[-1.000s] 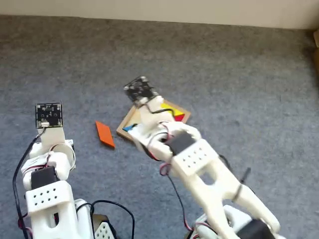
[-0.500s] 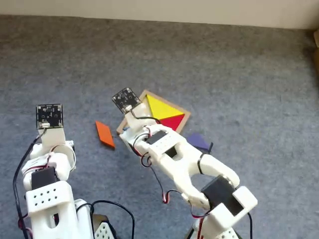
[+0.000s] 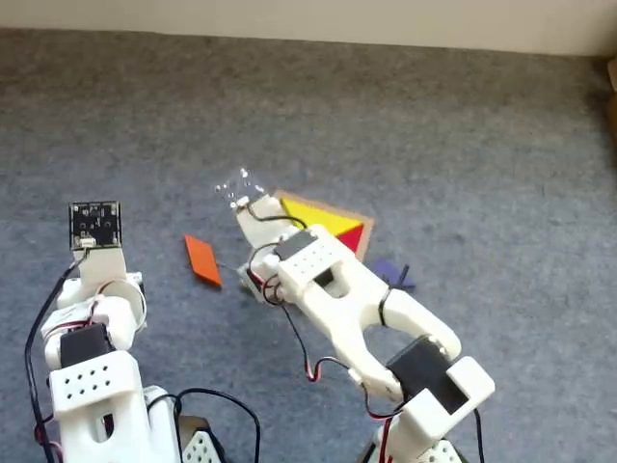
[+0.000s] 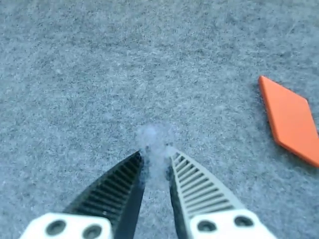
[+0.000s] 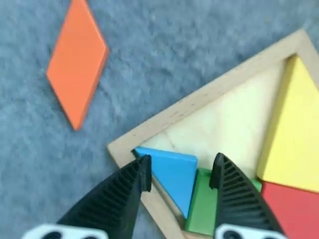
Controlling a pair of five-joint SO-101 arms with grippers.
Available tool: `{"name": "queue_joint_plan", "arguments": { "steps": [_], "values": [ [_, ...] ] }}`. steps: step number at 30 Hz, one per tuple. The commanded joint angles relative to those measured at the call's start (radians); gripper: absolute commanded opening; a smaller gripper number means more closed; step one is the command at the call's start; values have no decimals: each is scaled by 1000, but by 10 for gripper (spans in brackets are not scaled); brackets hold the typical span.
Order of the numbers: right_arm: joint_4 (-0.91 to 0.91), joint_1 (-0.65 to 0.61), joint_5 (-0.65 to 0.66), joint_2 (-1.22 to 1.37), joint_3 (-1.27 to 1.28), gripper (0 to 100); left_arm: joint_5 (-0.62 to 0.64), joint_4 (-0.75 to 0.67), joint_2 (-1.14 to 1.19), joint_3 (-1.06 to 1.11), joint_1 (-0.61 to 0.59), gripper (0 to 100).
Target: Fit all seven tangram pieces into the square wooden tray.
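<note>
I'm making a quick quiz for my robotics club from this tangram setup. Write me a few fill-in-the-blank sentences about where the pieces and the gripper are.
1. The orange parallelogram lies on the carpet, ____ the wooden tray.
2. The right gripper hangs over the blue triangle with its jaws ____.
3. Counting the blue triangle, green piece, yellow triangle and red piece, the right wrist view shows ____ pieces inside the tray.

Missing words: outside; open; four

> What's your setup sitting on?

> You've got grey short-pile carpet (image 3: 463, 125) everywhere, evenly lit. A pale wall (image 3: 308, 17) runs along the far side, and a sliver of brown wood (image 3: 613, 87) pokes in far right.
</note>
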Motion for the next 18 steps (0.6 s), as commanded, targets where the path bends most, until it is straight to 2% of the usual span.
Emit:
{"name": "queue_joint_plan", "arguments": {
  "steps": [1, 6, 18],
  "values": [
    [137, 22, 38, -7, -61, 195, 3, -15, -15, -5, -13, 66],
    [185, 18, 187, -10, -61, 198, 3, -15, -13, -5, -13, 66],
    [191, -42, 190, -4, -58, 184, 3, -15, -13, -5, -8, 66]
  ]
}}
